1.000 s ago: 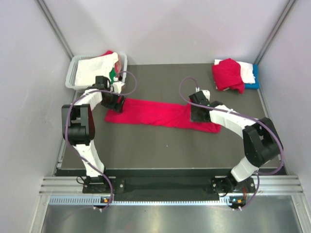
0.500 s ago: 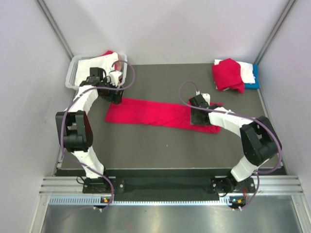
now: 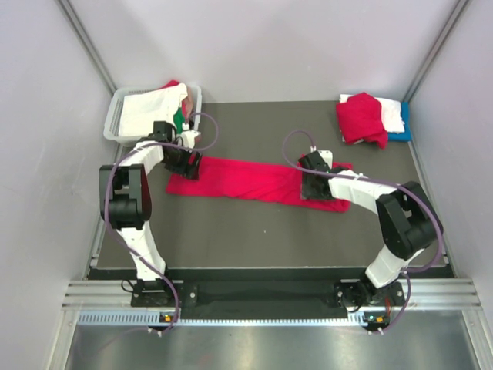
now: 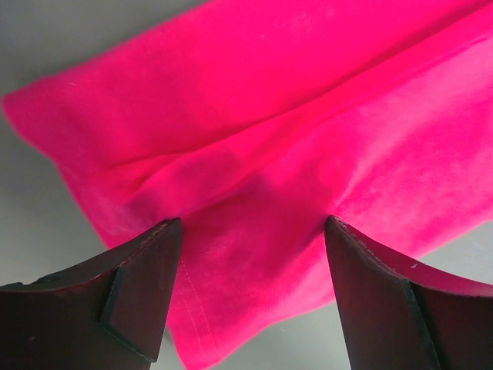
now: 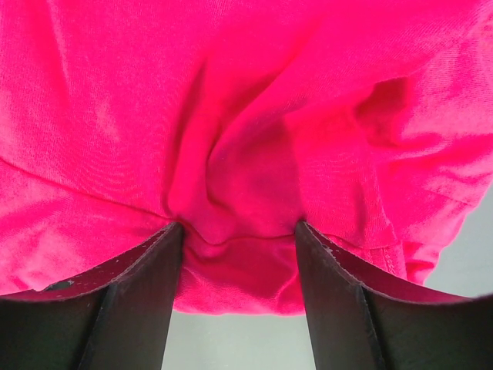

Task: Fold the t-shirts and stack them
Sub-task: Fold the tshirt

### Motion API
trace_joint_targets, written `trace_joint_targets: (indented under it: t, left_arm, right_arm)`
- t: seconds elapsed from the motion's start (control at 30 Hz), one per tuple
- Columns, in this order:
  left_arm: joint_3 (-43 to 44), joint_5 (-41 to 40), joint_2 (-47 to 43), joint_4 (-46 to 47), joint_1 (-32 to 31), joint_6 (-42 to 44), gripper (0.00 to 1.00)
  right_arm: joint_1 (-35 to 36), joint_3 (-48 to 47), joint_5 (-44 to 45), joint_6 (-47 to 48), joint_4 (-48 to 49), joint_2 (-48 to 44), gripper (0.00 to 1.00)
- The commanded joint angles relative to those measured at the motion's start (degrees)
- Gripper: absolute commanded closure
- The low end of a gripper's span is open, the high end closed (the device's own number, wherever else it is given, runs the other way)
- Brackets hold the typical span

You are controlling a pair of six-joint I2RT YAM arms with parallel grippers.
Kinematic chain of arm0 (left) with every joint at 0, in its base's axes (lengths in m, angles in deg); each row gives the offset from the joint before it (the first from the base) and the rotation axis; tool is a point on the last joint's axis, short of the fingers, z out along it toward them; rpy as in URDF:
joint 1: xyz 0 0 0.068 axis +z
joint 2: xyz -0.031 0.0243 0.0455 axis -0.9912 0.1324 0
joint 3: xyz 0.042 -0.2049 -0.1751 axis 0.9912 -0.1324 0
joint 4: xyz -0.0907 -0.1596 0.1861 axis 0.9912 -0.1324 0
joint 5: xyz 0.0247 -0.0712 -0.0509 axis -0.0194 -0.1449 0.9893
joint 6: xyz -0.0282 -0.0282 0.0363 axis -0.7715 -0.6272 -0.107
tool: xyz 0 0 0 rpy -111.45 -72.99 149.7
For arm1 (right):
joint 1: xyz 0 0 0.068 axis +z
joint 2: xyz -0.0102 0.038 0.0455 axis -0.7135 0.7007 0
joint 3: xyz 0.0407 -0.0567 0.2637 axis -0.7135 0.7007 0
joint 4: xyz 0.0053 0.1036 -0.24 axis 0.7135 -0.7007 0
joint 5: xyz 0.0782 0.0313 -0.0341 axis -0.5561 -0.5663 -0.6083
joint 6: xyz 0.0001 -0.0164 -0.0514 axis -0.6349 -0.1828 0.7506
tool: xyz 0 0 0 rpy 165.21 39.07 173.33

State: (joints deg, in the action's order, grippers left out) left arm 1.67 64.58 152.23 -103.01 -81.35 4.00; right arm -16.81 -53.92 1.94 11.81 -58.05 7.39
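A bright red t-shirt [image 3: 246, 181] lies stretched in a long strip across the middle of the table. My left gripper [image 3: 189, 163] is at its left end. In the left wrist view its jaws [image 4: 250, 231] stand wide apart over the cloth [image 4: 293, 139], near a stitched hem. My right gripper [image 3: 314, 185] is at the right end. Its jaws [image 5: 237, 230] are partly closed, with a bunched fold of red cloth [image 5: 239, 177] lying loose between them. A folded red shirt [image 3: 362, 117] lies on white and blue ones at the back right.
A pale plastic tub [image 3: 122, 127] at the back left holds a white shirt [image 3: 150, 108] and some red cloth, close behind my left gripper. Grey walls close in the table on three sides. The arm bases stand at the near edge.
My left gripper swung back toward the tub, then returned to the shirt's left end. My right gripper came down slightly.
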Motion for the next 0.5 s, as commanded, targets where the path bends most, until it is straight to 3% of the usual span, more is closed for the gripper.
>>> trace_joint_targets:
  t: [0.0, 0.2, 0.47]
  left_arm:
    - [-0.3, -1.0, 2.4, 1.5, -0.1, 0.8, 0.21]
    - [-3.4, -1.8, -1.1, -1.6, -0.2, 4.0, 0.22]
    - [-4.3, -5.2, -13.4, -18.3, -0.9, 10.9, 0.22]
  right_arm:
    - [-0.2, -0.1, -0.2, -1.4, 0.5, 0.7, 0.4]
    - [-0.2, 1.7, -0.7, -1.9, 0.3, 0.2, 0.4]
    - [-1.8, -1.3, 2.6, 0.3, -1.5, 0.6, 0.37]
